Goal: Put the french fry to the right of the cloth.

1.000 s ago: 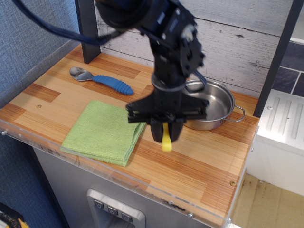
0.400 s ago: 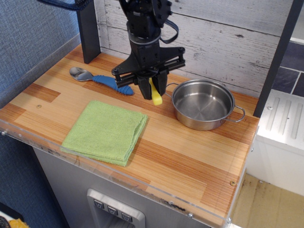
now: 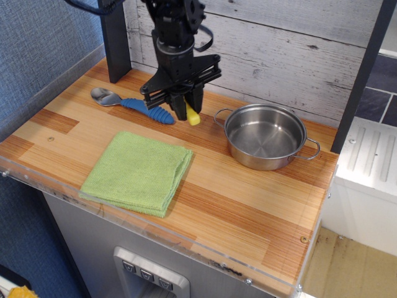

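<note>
Yellow french fry held tilted above wood, behind cloth; green cloth folded flat near front edge

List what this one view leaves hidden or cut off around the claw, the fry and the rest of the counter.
- French fry: only its lower end shows; the claw covers the rest.
- Arm: its upper part runs off the top edge.
- Spoon: a bit of its blue handle's upper edge sits behind the claw.
- Pan: the outside of its far wall is hidden by its own rim.
- Cloth: anything beneath its folds is unseen.
</note>
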Robot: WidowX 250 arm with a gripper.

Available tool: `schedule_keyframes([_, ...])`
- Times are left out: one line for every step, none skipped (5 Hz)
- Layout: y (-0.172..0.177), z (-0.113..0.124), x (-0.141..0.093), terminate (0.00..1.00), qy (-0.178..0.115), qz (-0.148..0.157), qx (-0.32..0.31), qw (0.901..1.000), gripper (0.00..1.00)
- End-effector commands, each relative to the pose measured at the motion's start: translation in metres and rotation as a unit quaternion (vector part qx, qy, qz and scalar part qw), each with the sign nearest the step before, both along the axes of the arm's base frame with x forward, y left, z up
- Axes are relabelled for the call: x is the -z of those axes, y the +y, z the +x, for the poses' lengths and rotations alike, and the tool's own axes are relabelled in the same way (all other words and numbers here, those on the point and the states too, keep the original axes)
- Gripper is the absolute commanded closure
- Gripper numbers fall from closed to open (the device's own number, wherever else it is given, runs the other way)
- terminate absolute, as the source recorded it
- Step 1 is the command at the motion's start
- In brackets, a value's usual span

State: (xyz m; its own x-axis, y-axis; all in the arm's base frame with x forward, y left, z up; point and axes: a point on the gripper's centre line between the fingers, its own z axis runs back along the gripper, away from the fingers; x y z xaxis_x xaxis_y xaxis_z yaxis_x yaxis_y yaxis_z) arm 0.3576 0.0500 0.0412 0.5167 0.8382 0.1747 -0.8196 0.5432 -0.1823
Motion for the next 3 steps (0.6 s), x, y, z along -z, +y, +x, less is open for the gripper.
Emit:
schedule_keyframes([0.020, 0.027, 0.003, 0.00, -0.027, 0.004, -0.041, 0.9988, 1.00])
schedule_keyframes([0.011, 0.040, 0.011, 0.00, -0.026, 0.001, -0.048, 0.9985, 1.00])
schedule_keyframes([0.003, 0.047, 0.021, 0.00, -0.021, -0.002, -0.047, 0.9987, 1.00])
